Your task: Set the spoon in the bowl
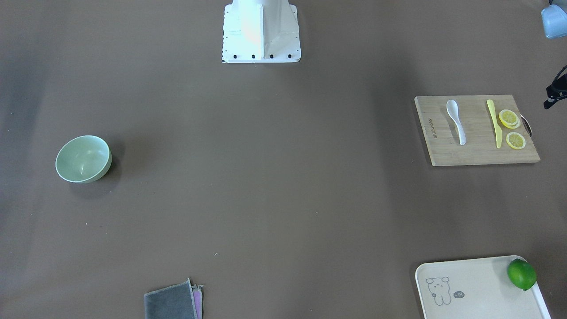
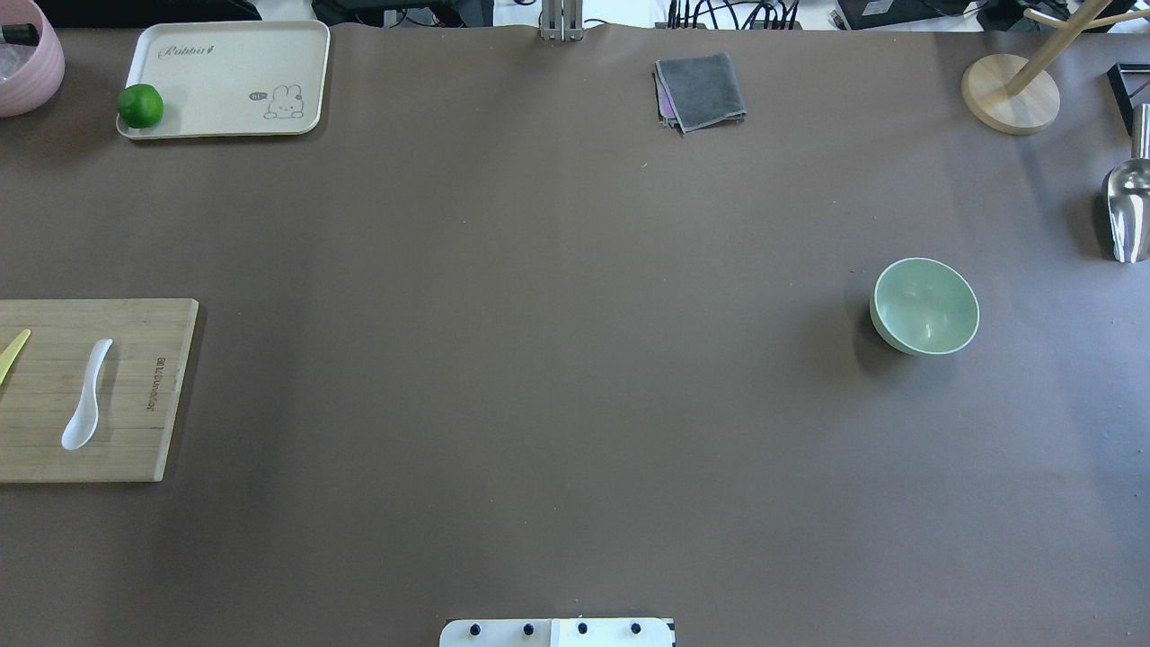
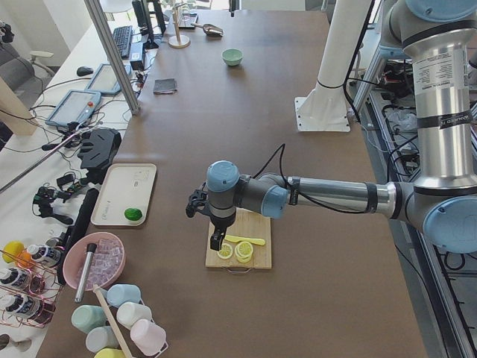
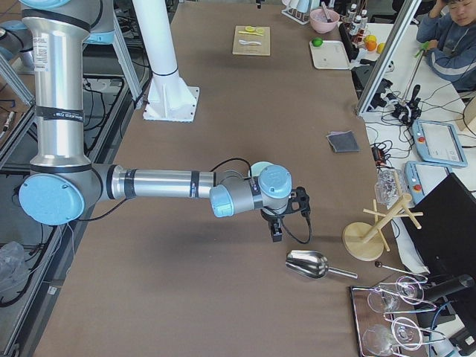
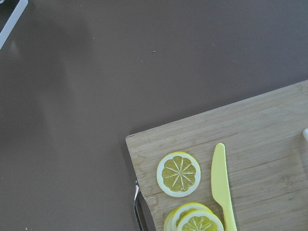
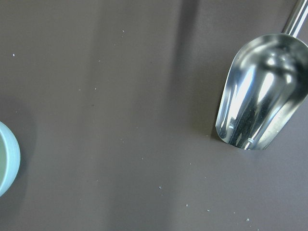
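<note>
White spoon (image 1: 456,120) lies untouched on the wooden board (image 1: 447,153) at the tabletop's left end, far from the mint bowl (image 1: 83,158) at right — pickup comes first — so the left hand (image 3: 216,241), its opening impossible to tell, must shift from over the lemon slices (image 1: 509,118) to the spoon.

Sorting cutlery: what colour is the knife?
Pale yellow knife; clearest in the front-facing view.

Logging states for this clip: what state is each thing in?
spoon: lying flat on the cutting board, ungripped
bowl: upright, empty
lime: resting on the tray
left gripper: hanging near the cutting board, opening cannot be told
right gripper: hanging over the table, opening cannot be told
</note>
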You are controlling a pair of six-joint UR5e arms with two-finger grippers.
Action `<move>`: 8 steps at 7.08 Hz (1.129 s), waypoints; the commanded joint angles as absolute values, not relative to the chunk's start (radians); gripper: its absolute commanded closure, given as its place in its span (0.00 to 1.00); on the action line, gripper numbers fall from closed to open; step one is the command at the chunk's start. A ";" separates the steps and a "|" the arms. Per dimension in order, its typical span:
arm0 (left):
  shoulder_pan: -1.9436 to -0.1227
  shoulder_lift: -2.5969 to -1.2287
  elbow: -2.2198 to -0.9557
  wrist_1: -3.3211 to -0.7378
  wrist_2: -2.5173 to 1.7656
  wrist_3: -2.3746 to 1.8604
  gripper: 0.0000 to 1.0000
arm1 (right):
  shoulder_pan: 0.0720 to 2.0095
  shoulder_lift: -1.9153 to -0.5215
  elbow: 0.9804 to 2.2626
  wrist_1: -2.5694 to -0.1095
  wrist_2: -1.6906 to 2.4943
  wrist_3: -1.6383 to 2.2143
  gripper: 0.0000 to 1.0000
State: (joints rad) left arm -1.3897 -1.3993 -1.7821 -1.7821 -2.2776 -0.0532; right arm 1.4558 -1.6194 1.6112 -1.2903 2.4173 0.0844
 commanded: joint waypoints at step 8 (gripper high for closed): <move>-1.192 -1.414 -1.799 -2.003 -2.301 -0.540 0.03 | 1.340 -1.611 1.670 -1.258 2.419 0.269 0.00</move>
